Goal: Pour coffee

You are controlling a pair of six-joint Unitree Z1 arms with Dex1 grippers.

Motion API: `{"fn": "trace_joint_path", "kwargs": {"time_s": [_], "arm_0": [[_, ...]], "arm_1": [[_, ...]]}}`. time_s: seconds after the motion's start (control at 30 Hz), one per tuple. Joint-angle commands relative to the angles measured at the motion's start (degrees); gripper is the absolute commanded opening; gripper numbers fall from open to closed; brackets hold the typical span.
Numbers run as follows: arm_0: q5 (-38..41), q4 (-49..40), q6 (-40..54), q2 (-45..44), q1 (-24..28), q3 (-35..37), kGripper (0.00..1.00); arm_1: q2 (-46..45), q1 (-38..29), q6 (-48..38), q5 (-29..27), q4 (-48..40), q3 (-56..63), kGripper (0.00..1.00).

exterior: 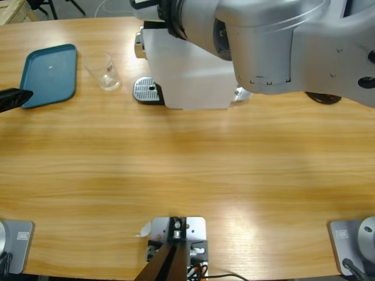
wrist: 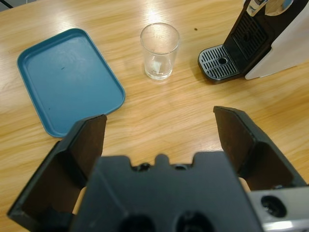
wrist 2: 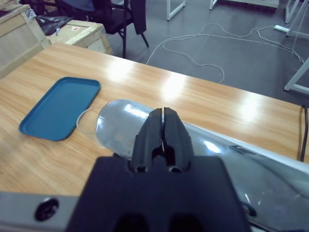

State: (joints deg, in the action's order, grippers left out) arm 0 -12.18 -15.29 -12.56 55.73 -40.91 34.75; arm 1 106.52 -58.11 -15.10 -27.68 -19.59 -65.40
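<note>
The tray [wrist: 67, 79] is teal blue. The glass [wrist: 160, 50] is clear. The coffee machine [exterior: 184, 70] is white with a black front and a silver perforated drip grate [wrist: 219, 62]. The table [exterior: 187, 170] is light wood grain.

Ahead of the left gripper [wrist: 159, 140], whose jaws stand wide apart, the glass [wrist: 160, 51] stands on the desk [wrist: 159, 108], the tray [wrist: 67, 79] to its left, the coffee machine [wrist: 256, 41] to its right.

Grey floor [wrist 2: 231, 58] with white cables [wrist 2: 203, 41], wooden crate [wrist 2: 82, 31] beyond table [wrist 2: 193, 96].
</note>
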Motion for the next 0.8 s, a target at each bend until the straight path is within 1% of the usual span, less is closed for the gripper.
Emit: {"fn": "trace_joint_path", "kwargs": {"time_s": [0.03,0.2,0.27,0.37,0.4,0.43,0.47,0.5,0.57,0.6,0.67,0.73,0.8], "arm_0": [[-0.03,-0.14,-0.84,0.70,-0.31,-1.98,0.959],[-0.05,-0.19,-0.87,0.71,-0.31,-2.02,0.959],[-0.12,-0.24,-0.64,1.49,-0.29,-2.09,0.959],[-0.65,0.58,0.61,2.03,-0.31,-2.02,0.959],[-1.21,1.64,1.13,2.26,-0.31,-2.05,0.959],[-1.37,3.31,2.13,2.95,-0.29,-2.05,0.959],[-1.35,4.75,3.08,4.05,-0.29,-2.02,0.959],[-1.35,6.66,4.05,5.53,-0.31,-1.96,0.960],[-1.42,11.64,5.54,9.22,-0.31,-2.07,0.967],[-1.81,14.96,6.05,12.90,-0.29,-2.05,0.968],[-2.14,19.69,6.25,19.86,-0.29,-1.98,0.954],[-3.27,23.10,5.91,26.98,-0.31,-1.72,0.954],[-4.46,23.50,5.25,31.55,-0.31,-0.56,0.959]], "arm_1": [[10.13,-0.73,-1.78,2.44,0.82,9.99,0.000],[8.34,-0.46,-1.57,1.49,0.75,10.29,0.000],[4.96,-0.41,0.07,0.72,0.75,10.06,0.000],[-1.95,-0.34,5.73,0.63,0.65,9.45,0.000],[-4.48,-0.34,7.79,1.00,1.54,9.20,0.256],[-7.54,-0.34,9.42,1.58,4.81,8.11,0.699],[-9.86,-0.34,11.20,3.02,8.40,6.83,0.904],[-12.09,-0.34,12.92,4.99,12.91,5.23,0.980],[-16.33,-0.34,15.64,8.84,25.75,2.06,1.000],[-18.36,-0.34,16.52,9.79,31.04,0.71,1.000],[-23.18,-0.34,17.12,9.72,38.32,0.46,1.000],[-28.93,-0.34,17.12,8.56,42.50,2.27,1.000],[-34.89,-0.34,17.12,6.52,45.82,5.95,1.000]]}}
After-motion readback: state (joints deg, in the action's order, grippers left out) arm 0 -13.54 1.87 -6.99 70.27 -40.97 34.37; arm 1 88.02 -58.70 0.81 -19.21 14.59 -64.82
